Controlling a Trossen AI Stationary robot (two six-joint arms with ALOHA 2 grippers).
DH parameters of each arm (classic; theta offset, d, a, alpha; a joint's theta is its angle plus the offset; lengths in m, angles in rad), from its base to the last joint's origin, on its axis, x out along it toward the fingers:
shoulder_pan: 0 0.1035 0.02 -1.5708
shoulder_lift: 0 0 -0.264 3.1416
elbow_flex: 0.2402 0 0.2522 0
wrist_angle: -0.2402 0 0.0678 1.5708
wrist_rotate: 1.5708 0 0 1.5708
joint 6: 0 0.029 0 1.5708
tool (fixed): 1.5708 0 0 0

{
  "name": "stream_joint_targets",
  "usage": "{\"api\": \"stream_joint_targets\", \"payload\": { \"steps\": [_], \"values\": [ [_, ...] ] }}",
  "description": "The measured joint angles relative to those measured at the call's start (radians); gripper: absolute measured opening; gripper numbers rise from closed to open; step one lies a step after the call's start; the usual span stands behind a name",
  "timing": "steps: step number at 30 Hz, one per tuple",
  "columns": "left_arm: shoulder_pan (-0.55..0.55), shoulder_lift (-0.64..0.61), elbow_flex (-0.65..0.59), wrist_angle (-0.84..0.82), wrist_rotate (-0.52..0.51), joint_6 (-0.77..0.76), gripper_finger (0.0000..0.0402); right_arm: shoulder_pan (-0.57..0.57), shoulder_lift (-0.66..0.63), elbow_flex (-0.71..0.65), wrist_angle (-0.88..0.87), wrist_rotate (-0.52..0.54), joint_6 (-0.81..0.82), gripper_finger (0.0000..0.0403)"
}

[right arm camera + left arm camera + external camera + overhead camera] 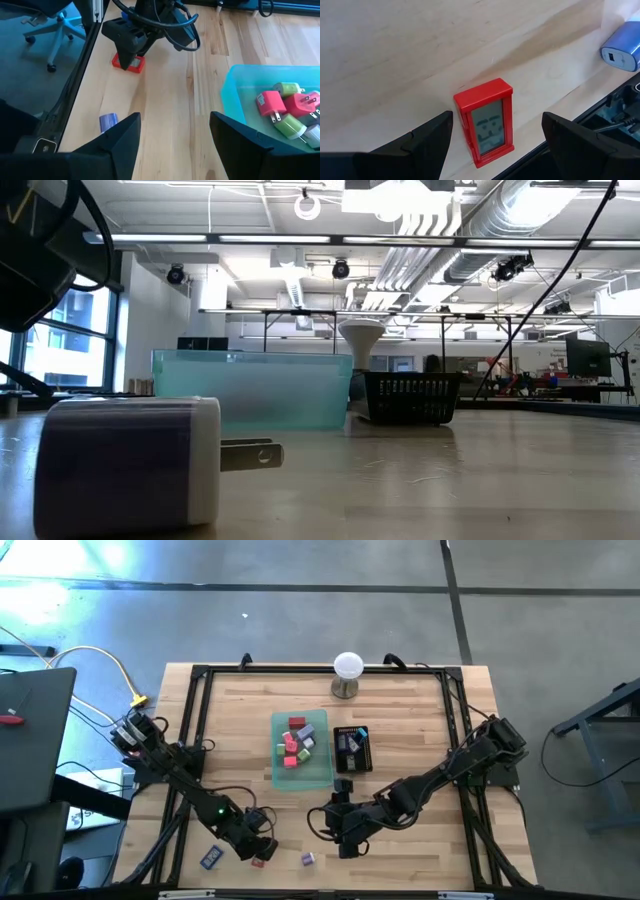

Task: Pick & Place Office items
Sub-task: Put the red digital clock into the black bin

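Note:
A flat red block with a grey face (489, 123) lies on the wooden table near its front edge. My left gripper (496, 136) hangs open just above it, one finger on each side, neither touching. In the high view my left gripper (262, 850) covers most of the red block (258, 861). A blue item (211, 858) lies to its left and a purple-and-white plug block (308, 858) to its right. My right gripper (346, 840) stands open above the table's front middle, holding nothing. Pink, red and green items lie in the translucent green tray (320, 776).
A black mesh tray (364, 762) with dark and blue items stands right of the green tray. A white funnel-shaped thing on a metal stand (347, 671) is at the far edge. A black frame (195, 730) runs around the table. The purple plug block (130, 470) fills the low view's left foreground.

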Motion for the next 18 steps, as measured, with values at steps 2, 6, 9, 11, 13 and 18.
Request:
{"api": "stream_joint_targets", "payload": {
  "steps": [2, 6, 9, 11, 13, 18],
  "values": [
    [0.000, 0.011, 0.000, -0.003, 0.000, -0.015, 0.0301, 0.001, 0.000, 0.000, 0.000, 0.000, 0.000, 0.0227],
    [0.002, 0.044, 0.000, -0.018, 0.008, -0.019, 0.0301, 0.004, 0.000, 0.000, -0.001, 0.000, 0.001, 0.0227],
    [0.014, 0.054, 0.000, -0.039, 0.040, -0.021, 0.0300, 0.008, 0.000, 0.000, -0.001, 0.000, 0.000, 0.0227],
    [0.017, 0.056, 0.001, -0.057, 0.047, -0.026, 0.0300, 0.011, 0.000, 0.000, 0.000, 0.000, 0.000, 0.0227],
    [0.019, 0.056, 0.001, -0.073, 0.053, -0.048, 0.0300, 0.013, 0.000, 0.000, 0.000, 0.000, 0.000, 0.0227],
    [0.025, 0.057, 0.001, -0.086, 0.080, -0.067, 0.0300, 0.021, 0.000, 0.000, 0.000, 0.000, 0.000, 0.0227]
  ]
}}
